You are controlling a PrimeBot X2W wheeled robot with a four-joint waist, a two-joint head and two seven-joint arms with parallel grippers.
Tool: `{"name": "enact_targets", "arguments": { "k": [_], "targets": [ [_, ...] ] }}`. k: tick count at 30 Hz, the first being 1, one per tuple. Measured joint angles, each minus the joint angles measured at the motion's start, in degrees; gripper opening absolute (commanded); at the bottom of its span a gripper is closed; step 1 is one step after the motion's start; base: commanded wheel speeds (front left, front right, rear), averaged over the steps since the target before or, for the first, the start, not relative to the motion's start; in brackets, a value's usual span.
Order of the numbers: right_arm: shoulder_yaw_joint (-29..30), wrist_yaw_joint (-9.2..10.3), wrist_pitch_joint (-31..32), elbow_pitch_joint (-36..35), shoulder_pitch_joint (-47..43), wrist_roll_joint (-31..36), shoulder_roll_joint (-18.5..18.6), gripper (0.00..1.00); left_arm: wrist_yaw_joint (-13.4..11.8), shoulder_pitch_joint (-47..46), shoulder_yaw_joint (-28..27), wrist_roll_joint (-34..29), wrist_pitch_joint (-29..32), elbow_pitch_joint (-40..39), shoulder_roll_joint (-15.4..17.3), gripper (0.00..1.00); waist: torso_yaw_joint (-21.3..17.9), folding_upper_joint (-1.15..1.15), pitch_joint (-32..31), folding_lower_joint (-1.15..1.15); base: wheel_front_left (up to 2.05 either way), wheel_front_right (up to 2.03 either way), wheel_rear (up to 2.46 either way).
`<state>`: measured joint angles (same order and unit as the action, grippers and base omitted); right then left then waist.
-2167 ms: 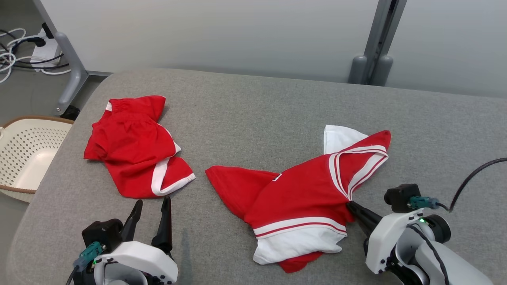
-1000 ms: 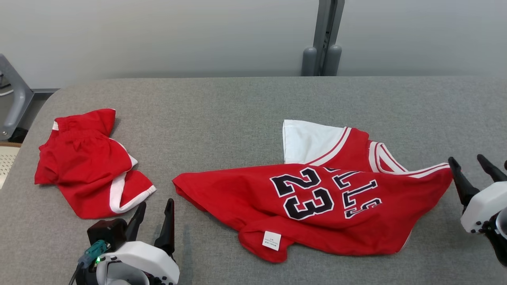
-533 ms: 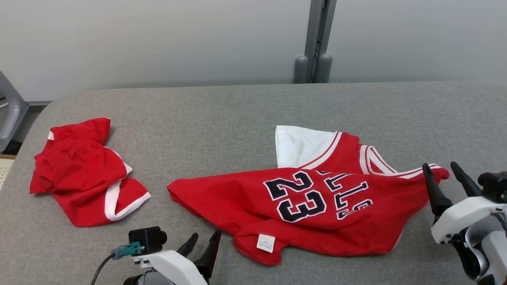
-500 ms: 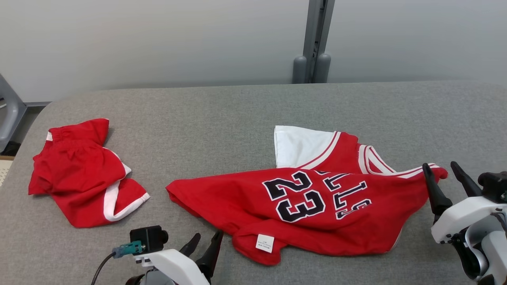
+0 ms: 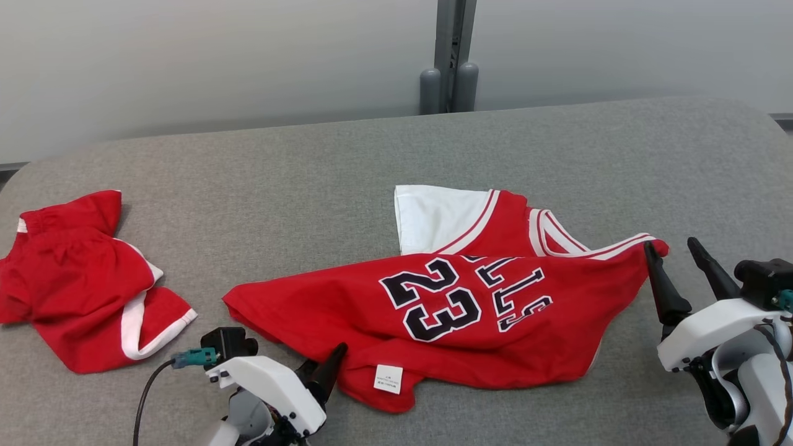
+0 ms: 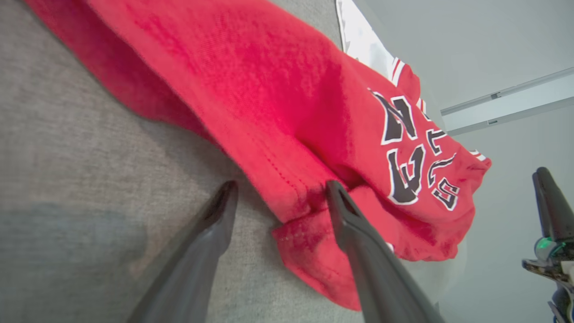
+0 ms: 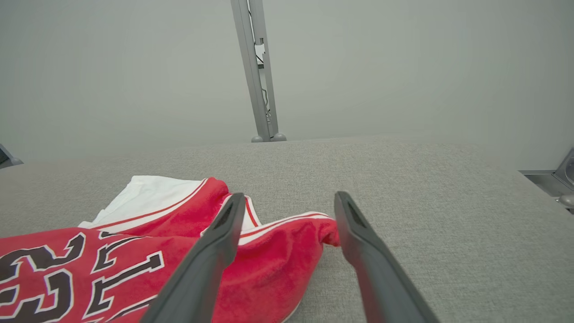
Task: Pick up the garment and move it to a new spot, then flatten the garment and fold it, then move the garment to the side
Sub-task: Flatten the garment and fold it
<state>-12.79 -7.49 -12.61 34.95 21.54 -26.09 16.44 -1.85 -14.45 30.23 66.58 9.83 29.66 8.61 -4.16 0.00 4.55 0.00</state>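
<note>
While both stand open: red jersey [image 5: 471, 310], hem between fingers of left gripper [image 6: 281, 188], shoulder corner beside fingers of right gripper [image 5: 671, 248], on tabletop [image 5: 310, 173].

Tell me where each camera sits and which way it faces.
Head view: on the head, looking forward and down at table, jersey and shorts; left end effector lower left, right end effector lower right.
Left wrist view: low over the table, looking along its open fingers at the jersey's hem; right end effector at far right.
Right wrist view: looking along its open fingers past the jersey's shoulder toward the wall.
Shared: all three show the jersey's lettering.
</note>
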Motion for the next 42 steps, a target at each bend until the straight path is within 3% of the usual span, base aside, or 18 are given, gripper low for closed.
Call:
{"name": "enact_targets", "arguments": {
  "k": [1, 2, 3, 4, 11, 19, 23, 28, 29, 30, 36, 42],
  "targets": [
    [0.20, -0.01, 0.04, -0.38, -0.19, 0.02, -0.19, 1.00, 0.38, -0.52, -0.07, 0.00, -0.01, 0.98, -0.25, 1.00, -0.29, 0.00, 0.16, 0.00, 0.00, 0.00, 0.00],
    [0.42, -0.01, 0.05, -0.60, -0.41, 0.03, -0.26, 1.00, 0.60, -1.14, -0.18, 0.02, -0.04, 1.91, -0.48, 0.67, -0.52, 0.00, 0.34, 0.00, 0.00, 0.00, 0.00],
    [0.60, 0.00, 0.08, -0.74, -0.55, 0.11, -0.41, 1.00, 0.89, -1.73, -0.05, 0.01, -0.02, 2.64, -0.73, 0.05, -0.74, 0.00, 0.49, 0.00, 0.00, 0.00, 0.00],
    [0.76, 0.00, 0.15, -0.87, -0.79, 0.24, -0.53, 1.00, 1.43, -2.34, 0.09, -0.04, -0.01, 3.26, -0.76, 0.00, -0.96, 0.00, 0.62, 0.00, 0.00, 0.00, 0.00],
    [1.69, 0.00, 0.48, -1.81, -1.67, 0.76, -1.52, 1.00, 2.19, -5.77, -0.73, -3.43, -4.38, 3.12, 2.42, 0.00, -1.88, 0.00, 0.96, 0.00, 0.00, 0.00, 0.00],
    [1.80, 0.00, 0.66, -2.56, -2.14, 1.01, -2.56, 1.00, -1.38, -10.71, -1.04, -8.90, -5.82, 0.54, 8.35, 0.00, -2.53, 0.00, 1.56, 0.00, 0.00, 0.00, 0.00],
    [1.53, 0.00, 0.73, -2.92, -2.06, 1.00, -2.64, 1.00, -2.75, -14.54, -1.31, -10.39, -6.89, 2.60, 8.72, 0.00, -2.98, 0.00, 2.46, 0.00, 0.00, 0.00, 0.00],
    [0.88, 0.00, 0.99, -3.41, -1.46, 1.00, -2.75, 1.00, -2.55, -19.55, -0.68, -12.74, -9.13, 10.11, 8.08, 0.00, -3.44, 0.00, 3.79, 0.00, 0.00, 0.00, 0.00],
    [0.74, 0.00, 1.01, -3.45, -1.32, 1.00, -2.78, 1.00, -2.26, -20.47, -0.40, -13.43, -9.89, 11.83, 7.80, 0.38, -3.51, 0.00, 4.00, 0.00, 0.00, 0.00, 0.00],
    [0.59, 0.00, 1.04, -3.50, -1.21, 1.00, -2.81, 1.00, -2.24, -21.23, -0.26, -13.70, -10.77, 13.19, 7.38, 1.00, -3.58, 0.00, 4.18, 0.00, 0.00, 0.00, 0.00],
    [-0.19, 0.00, 1.07, -3.67, -1.08, 0.90, -3.01, 1.00, -0.19, -22.10, 0.41, -14.48, -16.14, 18.82, 4.60, 1.00, -3.22, 0.00, 4.31, 0.00, 0.00, 0.00, 0.00],
    [0.62, 0.00, 0.52, -4.43, -2.96, 0.42, -2.82, 1.00, 0.30, -17.91, 0.40, -16.63, -22.94, 17.89, 6.51, 1.00, -1.68, 0.00, 2.92, 0.00, 0.00, 0.00, 0.00]
  ]
}}
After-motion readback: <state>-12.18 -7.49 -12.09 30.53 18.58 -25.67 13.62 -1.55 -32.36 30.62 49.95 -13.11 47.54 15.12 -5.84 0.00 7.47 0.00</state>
